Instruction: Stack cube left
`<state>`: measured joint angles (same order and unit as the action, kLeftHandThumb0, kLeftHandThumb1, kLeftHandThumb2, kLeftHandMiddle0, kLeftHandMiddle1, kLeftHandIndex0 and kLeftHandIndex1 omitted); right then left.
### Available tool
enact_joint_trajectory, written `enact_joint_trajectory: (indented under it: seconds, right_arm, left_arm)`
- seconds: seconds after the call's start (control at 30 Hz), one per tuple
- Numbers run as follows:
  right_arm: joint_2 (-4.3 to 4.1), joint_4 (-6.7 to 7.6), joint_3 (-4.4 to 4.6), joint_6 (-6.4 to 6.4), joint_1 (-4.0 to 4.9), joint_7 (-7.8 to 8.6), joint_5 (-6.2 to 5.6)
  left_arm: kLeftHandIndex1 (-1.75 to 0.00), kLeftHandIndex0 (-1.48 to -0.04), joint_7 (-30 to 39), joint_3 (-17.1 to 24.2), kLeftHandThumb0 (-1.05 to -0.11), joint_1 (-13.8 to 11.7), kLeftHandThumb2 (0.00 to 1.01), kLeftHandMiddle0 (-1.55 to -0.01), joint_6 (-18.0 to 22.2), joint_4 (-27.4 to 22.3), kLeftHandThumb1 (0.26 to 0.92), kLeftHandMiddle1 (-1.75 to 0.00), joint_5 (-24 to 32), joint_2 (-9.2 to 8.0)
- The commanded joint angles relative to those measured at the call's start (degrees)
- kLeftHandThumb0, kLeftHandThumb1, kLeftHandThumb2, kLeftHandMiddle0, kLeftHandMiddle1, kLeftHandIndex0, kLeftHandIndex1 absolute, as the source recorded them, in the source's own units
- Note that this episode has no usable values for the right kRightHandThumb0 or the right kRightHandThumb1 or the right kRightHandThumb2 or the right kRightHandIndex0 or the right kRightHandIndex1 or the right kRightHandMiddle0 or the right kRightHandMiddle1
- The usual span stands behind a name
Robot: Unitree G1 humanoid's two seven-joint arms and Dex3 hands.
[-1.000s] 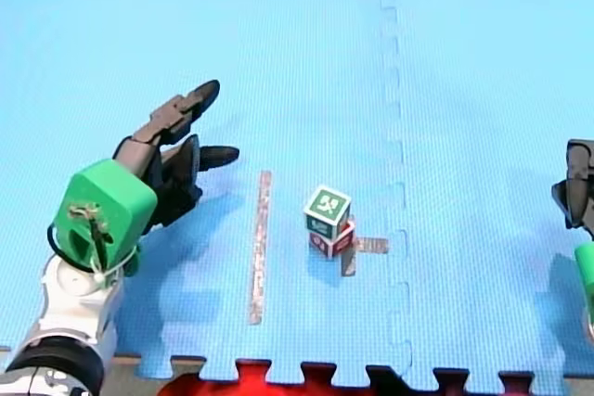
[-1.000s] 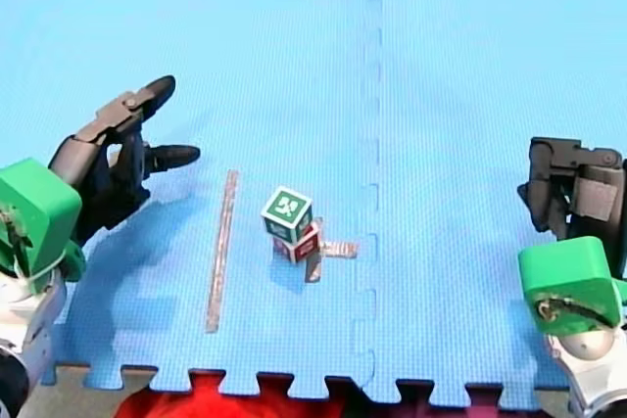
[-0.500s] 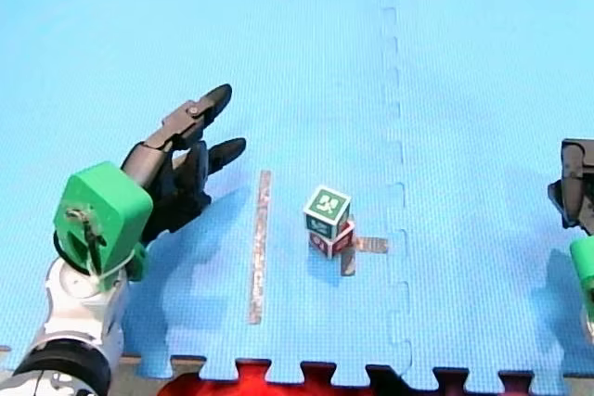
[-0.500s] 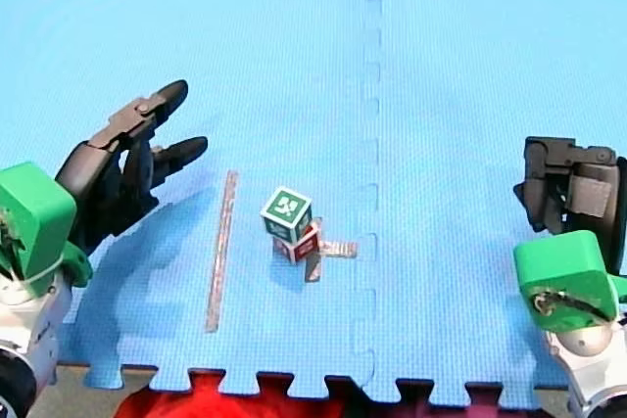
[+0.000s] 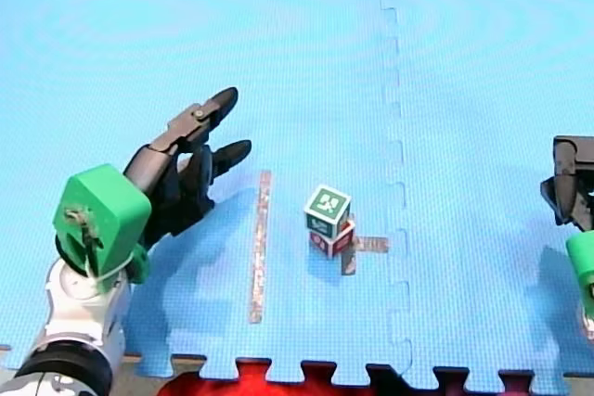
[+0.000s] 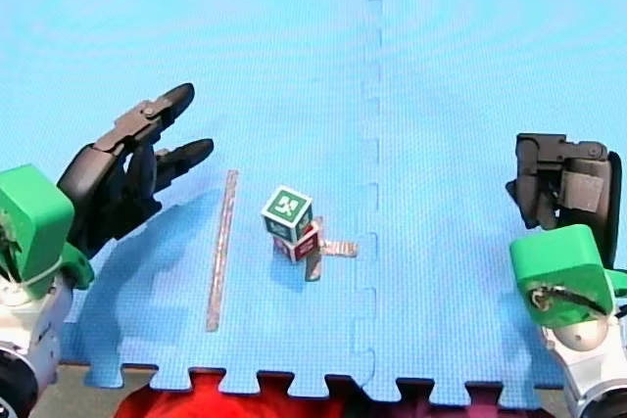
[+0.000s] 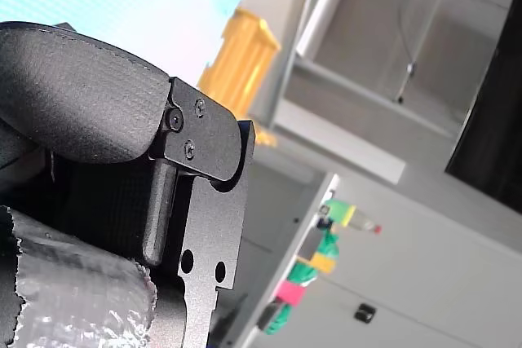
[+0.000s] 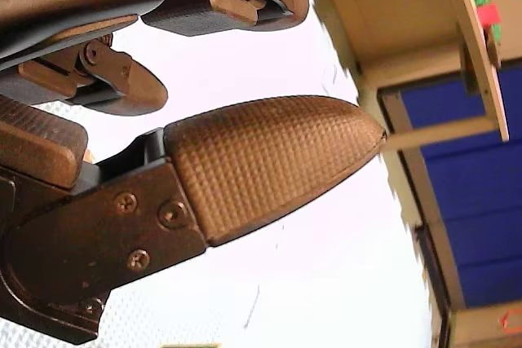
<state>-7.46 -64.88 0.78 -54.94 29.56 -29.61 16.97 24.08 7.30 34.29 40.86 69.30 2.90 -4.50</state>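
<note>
A green cube (image 5: 328,210) sits tilted on top of a red cube (image 5: 335,241) near the middle of the blue foam mat (image 5: 306,62). My left hand (image 5: 221,127) hovers over the mat to the left of the stack, a hand's width away, holding nothing. My right hand (image 6: 554,179) is far to the right of the stack with its fingers curled and nothing in them.
A long strip of grey tape (image 5: 259,246) lies on the mat between my left hand and the cubes. Short tape pieces (image 5: 364,248) lie beside the red cube. A mat seam (image 5: 397,183) runs just right of the stack. Red cloth (image 5: 278,380) shows at the front edge.
My left hand has moved a little right, toward the tape strip and the stack. My right hand has shifted slightly left. The two cubes have not moved.
</note>
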Motion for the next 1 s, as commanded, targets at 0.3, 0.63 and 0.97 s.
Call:
enact_joint_trajectory:
  seconds: [0.3,0.63,0.97]
  right_arm:
    - [-0.41,0.23,-0.29,-0.36,-0.36,0.15,-0.29]
    - [-0.46,0.63,-0.20,0.08,-0.64,0.30,-0.10]
    - [-0.13,0.45,-0.22,0.47,-0.07,3.25,-1.29]
  left_arm:
    - [0.00,-0.23,-1.30,-0.23,-1.048,0.54,0.81,-0.46,-0.13,0.22,0.921,-0.01,-0.51,0.51]
    - [0.00,-0.23,-1.17,0.05,-1.048,0.72,0.81,-0.46,-0.04,0.31,0.921,-0.01,-0.16,0.59]
    - [0.00,-0.23,-1.03,1.05,-1.048,1.02,0.81,-0.47,-0.12,-0.27,0.921,-0.01,0.73,-0.61]
